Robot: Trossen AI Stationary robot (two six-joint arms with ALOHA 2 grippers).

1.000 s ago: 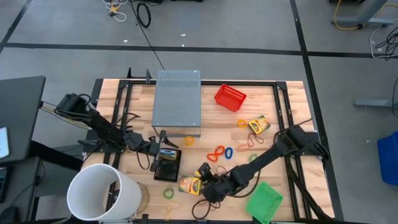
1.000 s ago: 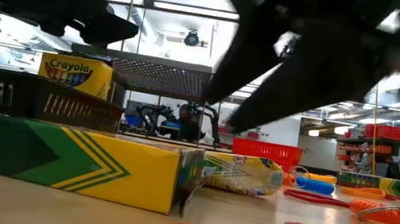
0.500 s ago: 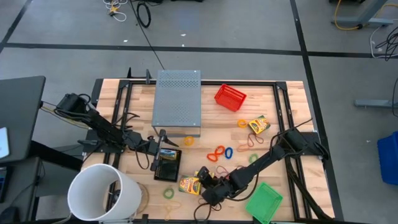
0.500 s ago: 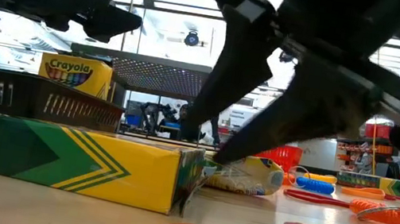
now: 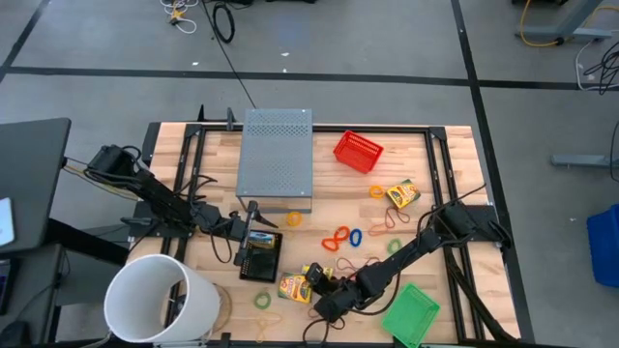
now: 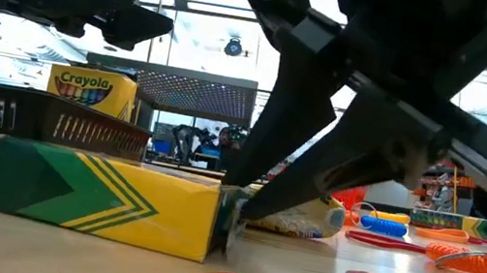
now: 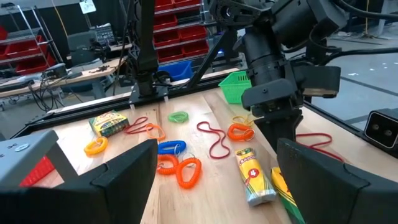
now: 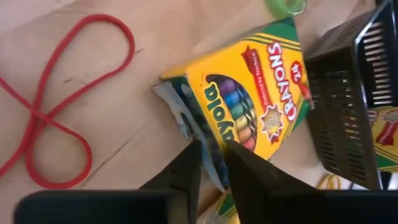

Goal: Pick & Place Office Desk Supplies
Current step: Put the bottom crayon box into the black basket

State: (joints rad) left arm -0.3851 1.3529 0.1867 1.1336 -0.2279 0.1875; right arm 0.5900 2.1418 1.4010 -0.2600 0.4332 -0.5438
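Right wrist view: we judge the crayon box (image 8: 249, 93) light and crushable (torn flap), right gripper (image 8: 210, 167) pinching its end beside the black basket (image 8: 348, 99).

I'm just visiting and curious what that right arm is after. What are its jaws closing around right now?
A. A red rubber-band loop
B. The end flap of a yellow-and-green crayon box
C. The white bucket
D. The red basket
B. In the right wrist view the right gripper has its jaws on either side of the open flap of the crayon box, while the red rubber-band loop lies untouched beside it.
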